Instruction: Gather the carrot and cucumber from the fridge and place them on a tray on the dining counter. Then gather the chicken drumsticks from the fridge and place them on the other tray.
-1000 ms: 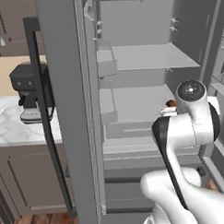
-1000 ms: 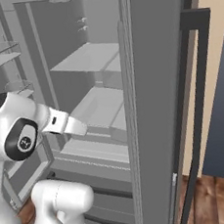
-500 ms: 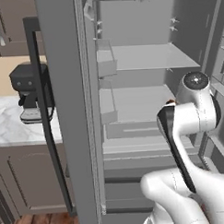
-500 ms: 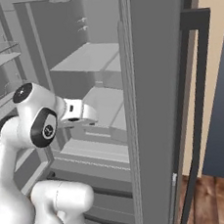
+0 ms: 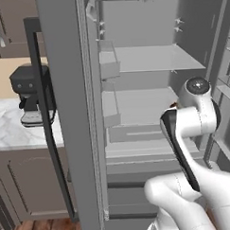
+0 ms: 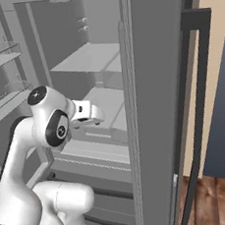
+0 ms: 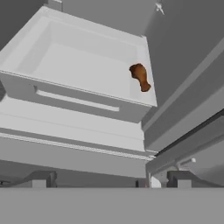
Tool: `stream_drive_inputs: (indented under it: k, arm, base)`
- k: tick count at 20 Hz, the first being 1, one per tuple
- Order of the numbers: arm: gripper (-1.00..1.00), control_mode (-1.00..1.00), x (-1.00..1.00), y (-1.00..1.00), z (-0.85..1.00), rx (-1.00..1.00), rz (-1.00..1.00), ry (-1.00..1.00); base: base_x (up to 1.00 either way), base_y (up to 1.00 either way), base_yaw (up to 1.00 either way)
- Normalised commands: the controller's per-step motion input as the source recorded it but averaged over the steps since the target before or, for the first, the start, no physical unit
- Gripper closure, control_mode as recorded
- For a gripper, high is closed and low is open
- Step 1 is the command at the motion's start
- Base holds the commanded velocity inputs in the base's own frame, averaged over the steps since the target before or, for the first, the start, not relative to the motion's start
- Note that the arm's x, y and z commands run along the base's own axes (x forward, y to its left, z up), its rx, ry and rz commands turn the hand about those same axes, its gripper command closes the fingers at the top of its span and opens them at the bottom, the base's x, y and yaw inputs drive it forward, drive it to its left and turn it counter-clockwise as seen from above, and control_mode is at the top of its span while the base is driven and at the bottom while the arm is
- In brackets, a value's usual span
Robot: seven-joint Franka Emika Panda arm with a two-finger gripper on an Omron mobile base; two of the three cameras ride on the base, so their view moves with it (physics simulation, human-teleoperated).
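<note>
In the left base view, the white jointed arm (image 5: 191,128) reaches into the open grey fridge (image 5: 149,87). In the right base view, its white two-finger gripper (image 6: 87,113) is over the lower shelf. In the hand view, the brown chicken drumstick (image 7: 140,76) lies by the right wall of the pale fridge drawer (image 7: 87,103); the jaws are spread wide, holding nothing.

access: fridge (image 5: 147,58) open in front | shelf (image 7: 83,65) bare around drumstick (image 7: 140,76); side wall (image 7: 183,52) close beside
</note>
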Motion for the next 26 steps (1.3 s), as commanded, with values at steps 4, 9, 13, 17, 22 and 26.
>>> stream_drive_inputs:
  k: [4,9,13,17,22,26]
  arm:
    - [-1.0,-1.0,0.29,-0.14,-0.07,0.0,0.0,0.0]
    - [-1.0,-1.0,0.17,-0.26,-0.14,0.0,0.0,0.0]
    - [-1.0,-1.0,0.07,-0.28,-0.17,0.0,0.0,0.0]
    - [-1.0,-1.0,0.16,-0.18,-0.16,0.0,0.0,0.0]
    - [-1.0,-1.0,0.23,-0.17,-0.15,0.0,0.0,0.0]
    - [-1.0,-1.0,0.29,-0.18,-0.16,0.0,0.0,0.0]
  base:
    - [0.0,0.0,0.0]
    - [0.0,0.0,0.0]
    - [0.0,0.0,0.0]
    - [0.0,0.0,0.0]
    - [0.0,0.0,0.0]
    - [0.0,0.0,0.0]
